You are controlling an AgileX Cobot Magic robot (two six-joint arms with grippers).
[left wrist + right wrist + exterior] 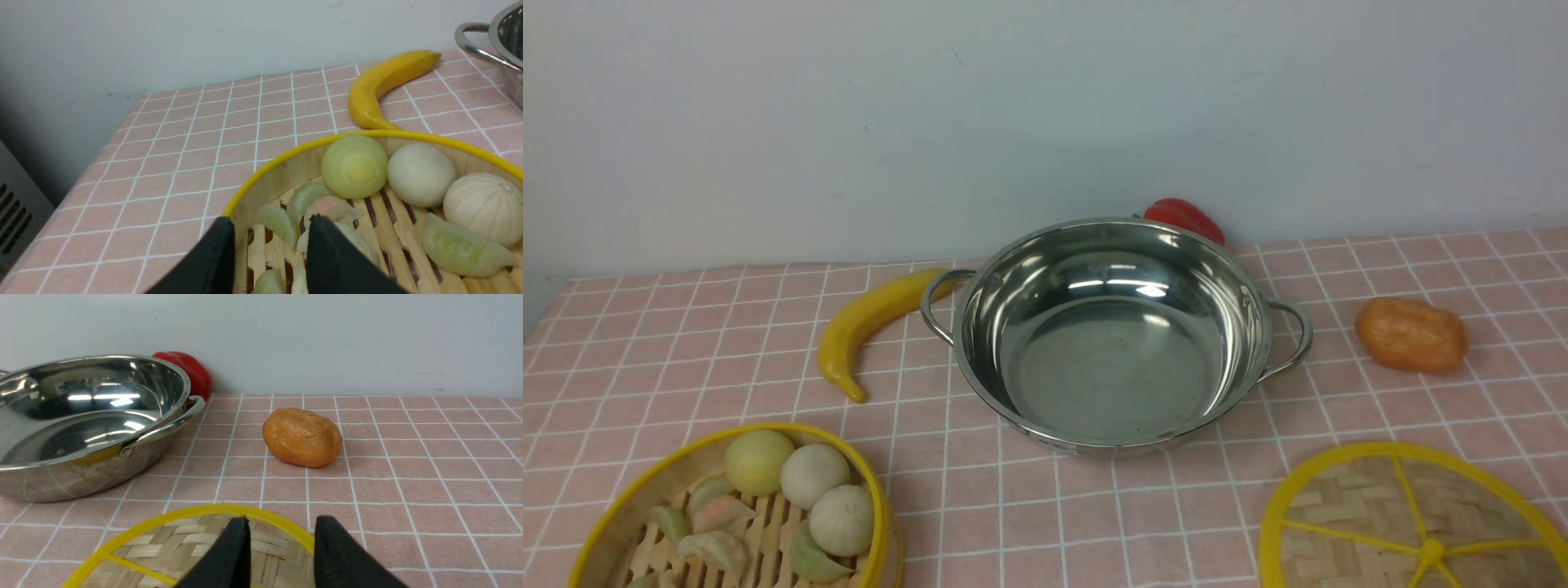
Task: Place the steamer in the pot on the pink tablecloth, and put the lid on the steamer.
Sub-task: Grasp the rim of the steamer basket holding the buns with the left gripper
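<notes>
- Left claw (271, 220) is standing partly open, its black fingers held in the air short of the steamer (286, 171), higher than its wall. Neither finger is touching the wall.
- Right claw (282, 519) is hanging open above the edge of the lid (196, 539), with nothing between its fingers.
- Pink tablecloth (727, 343) is covering the whole table up to the pale wall.
- Stainless-steel pot (1111, 367) is sitting empty in the middle of the cloth, its loop handles pointing left and right.
- I am seeing the lid lying flat at the near right, apart from the pot, spokes facing up.
- I am seeing the steamer resting on the cloth at the near left, also apart from the pot.
- Banana (866, 322) is lying just left of the pot's left handle.
- Orange-brown potato (1411, 335) is lying to the right of the pot.
- Red pepper (1186, 219) is peeking out from behind the pot, against the wall.
- Three round buns (814, 475) are sitting inside the steamer beside the dumplings.
</notes>
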